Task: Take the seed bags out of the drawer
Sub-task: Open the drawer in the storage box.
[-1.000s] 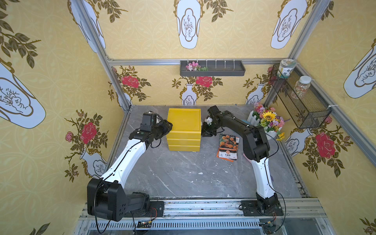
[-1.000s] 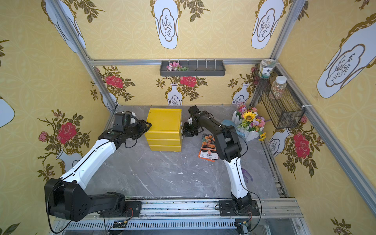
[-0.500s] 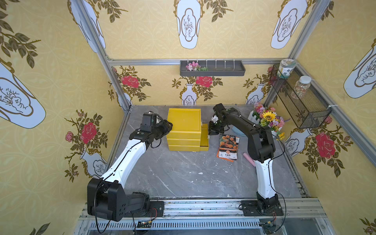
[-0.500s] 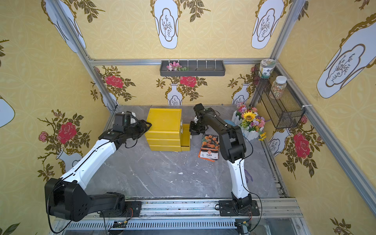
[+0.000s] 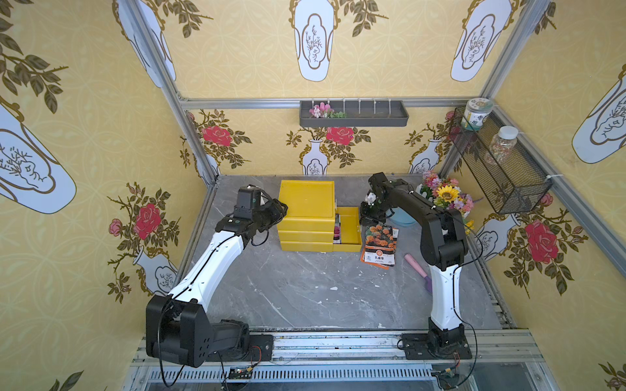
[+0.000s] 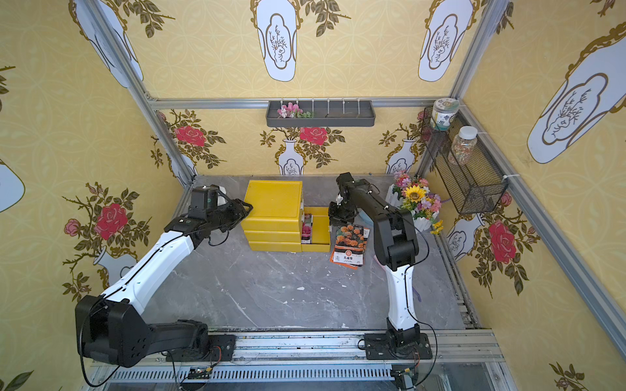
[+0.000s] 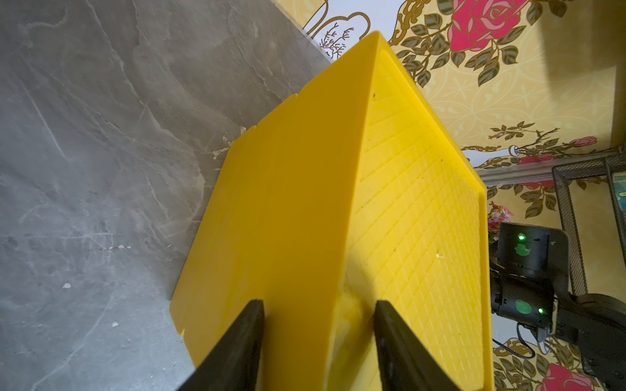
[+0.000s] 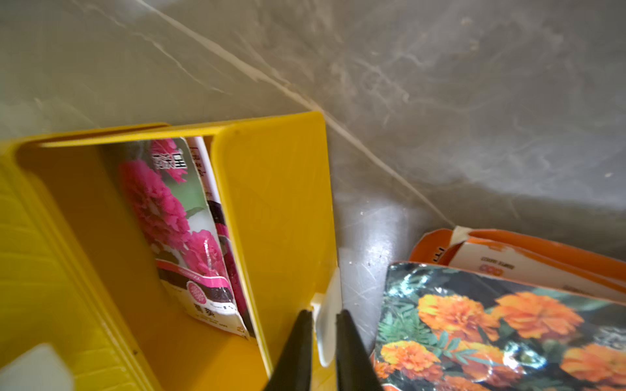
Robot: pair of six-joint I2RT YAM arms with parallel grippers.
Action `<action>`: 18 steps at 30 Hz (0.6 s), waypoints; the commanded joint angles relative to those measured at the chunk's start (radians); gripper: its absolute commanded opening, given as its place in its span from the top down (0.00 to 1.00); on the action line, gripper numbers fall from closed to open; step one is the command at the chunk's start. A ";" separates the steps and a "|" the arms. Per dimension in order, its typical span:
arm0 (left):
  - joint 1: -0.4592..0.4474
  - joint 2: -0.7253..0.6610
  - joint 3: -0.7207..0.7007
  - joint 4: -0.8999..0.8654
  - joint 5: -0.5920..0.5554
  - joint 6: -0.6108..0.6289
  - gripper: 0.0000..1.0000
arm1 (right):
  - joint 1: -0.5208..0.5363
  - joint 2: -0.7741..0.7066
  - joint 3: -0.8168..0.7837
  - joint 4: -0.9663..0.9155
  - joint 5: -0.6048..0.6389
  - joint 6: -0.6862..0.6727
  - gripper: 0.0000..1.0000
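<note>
My right end effector (image 8: 324,311) sat narrow around the pull tab (image 8: 332,287) of the drawer (image 8: 271,203); I couldn't tell if it gripped. My left end effector (image 7: 317,301) straddled an edge of the chest (image 7: 298,203), part-open. Seed bags (image 8: 162,210) lay inside.

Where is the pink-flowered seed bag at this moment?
In both top views the pink-flowered seed bag lies inside the pulled-out bottom drawer, on the yellow chest's right-arm side; the marigold bag lies on the table just beyond the drawer front.

Drawer (image 8: 271,203) open; pink-flower seed bags (image 8: 169,216) inside; marigold bags (image 5: 380,241) flat beside.
</note>
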 commanded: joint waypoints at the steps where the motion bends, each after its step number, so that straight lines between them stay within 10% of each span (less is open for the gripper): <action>1: 0.000 0.013 -0.012 -0.122 -0.012 0.008 0.44 | -0.004 -0.007 0.022 -0.018 0.041 -0.004 0.68; 18: 0.000 0.021 -0.006 -0.111 -0.009 0.007 0.44 | 0.134 -0.039 0.080 0.003 -0.003 0.105 0.73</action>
